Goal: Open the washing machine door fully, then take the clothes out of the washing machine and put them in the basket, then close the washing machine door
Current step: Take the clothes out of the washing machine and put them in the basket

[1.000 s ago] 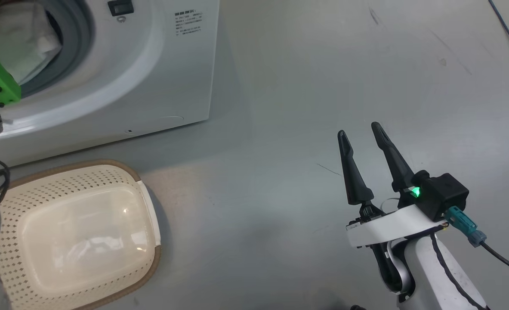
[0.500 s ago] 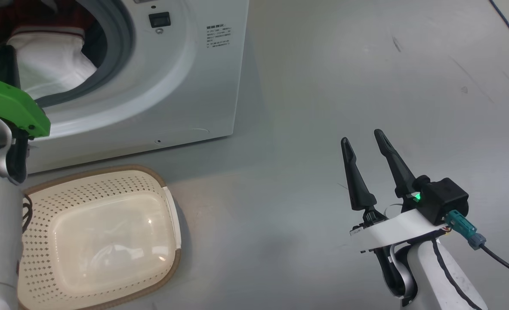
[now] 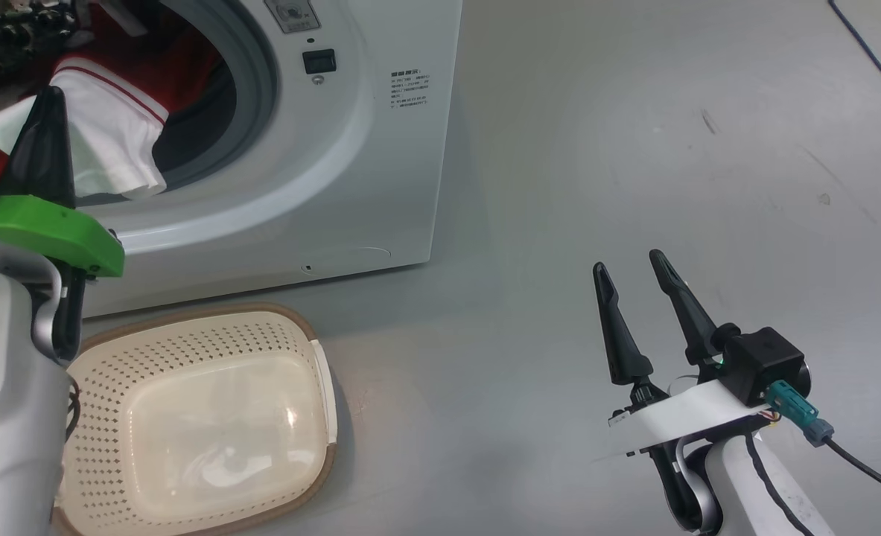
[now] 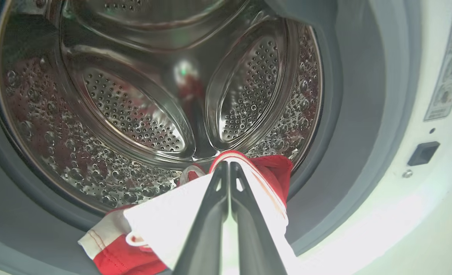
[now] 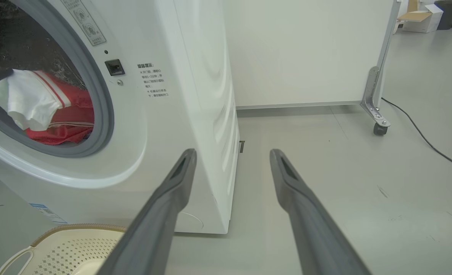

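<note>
Step in hand: removal of the clothes. The mouth of the washing machine [image 3: 380, 171] stands uncovered. The left gripper [image 4: 226, 165] has both fingers pressed together on a fold of the clothes [image 4: 172, 221]. This red-and-white fabric lies across the grey gasket [image 4: 348, 114] at the lower lip of the drum [image 4: 134, 110], partly inside and partly hanging out. The right gripper [image 3: 626, 262] hangs over the floor [image 3: 634, 112] well to the right of the machine, fingers spread, holding nothing. The basket [image 3: 209, 311] sits just before the machine's front, below the opening, with no garment in it yet. Judgement: the next move calls for drawing the fabric clear of the gasket, carrying it over the basket, and only then parting the fingers. Trailing cloth may catch on the lip.
</note>
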